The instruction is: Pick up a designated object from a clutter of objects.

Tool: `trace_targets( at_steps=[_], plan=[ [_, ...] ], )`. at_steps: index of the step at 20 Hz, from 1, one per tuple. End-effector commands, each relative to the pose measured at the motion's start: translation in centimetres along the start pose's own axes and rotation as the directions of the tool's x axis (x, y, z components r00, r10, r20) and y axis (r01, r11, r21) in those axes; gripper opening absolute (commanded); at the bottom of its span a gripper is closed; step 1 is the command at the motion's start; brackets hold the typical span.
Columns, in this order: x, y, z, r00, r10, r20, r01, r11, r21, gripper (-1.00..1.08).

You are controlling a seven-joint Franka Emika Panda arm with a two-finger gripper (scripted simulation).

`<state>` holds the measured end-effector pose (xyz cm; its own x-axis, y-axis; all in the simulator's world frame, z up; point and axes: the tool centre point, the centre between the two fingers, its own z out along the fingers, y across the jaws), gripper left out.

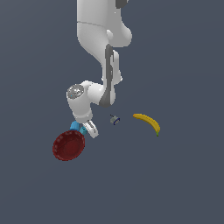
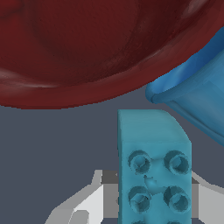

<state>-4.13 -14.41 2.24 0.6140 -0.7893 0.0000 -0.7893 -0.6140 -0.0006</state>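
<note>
Teal brick point(image 2: 154, 170) sat between my claw's point(image 2: 148, 205) fingers point(image 2: 83, 205), right beside the bowl point(image 1: 68, 145) and a blue piece point(image 2: 192, 92). I judged this the grasp step, with a straight lift next, clear of the bowl. Whether the fingers actually pinched it, I couldn't tell.

The brick point(image 2: 153, 162) lies just beside the bowl point(image 1: 68, 145), banana point(image 1: 148, 122) well apart.

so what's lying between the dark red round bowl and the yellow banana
Exterior view: the tiny grey-and-blue item sits between the dark red round bowl and the yellow banana.
</note>
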Motion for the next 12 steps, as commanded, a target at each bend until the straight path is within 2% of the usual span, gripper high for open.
trace_targets(
  at_steps=[1, 12],
  plan=[
    [0.0, 0.0, 0.0, 1.0, 0.001, 0.0, -0.001, 1.0, -0.001, -1.0],
    [0.0, -0.3, -2.1, 1.0, 0.0, 0.0, 0.0, 1.0, 0.0, -1.0]
  ],
)
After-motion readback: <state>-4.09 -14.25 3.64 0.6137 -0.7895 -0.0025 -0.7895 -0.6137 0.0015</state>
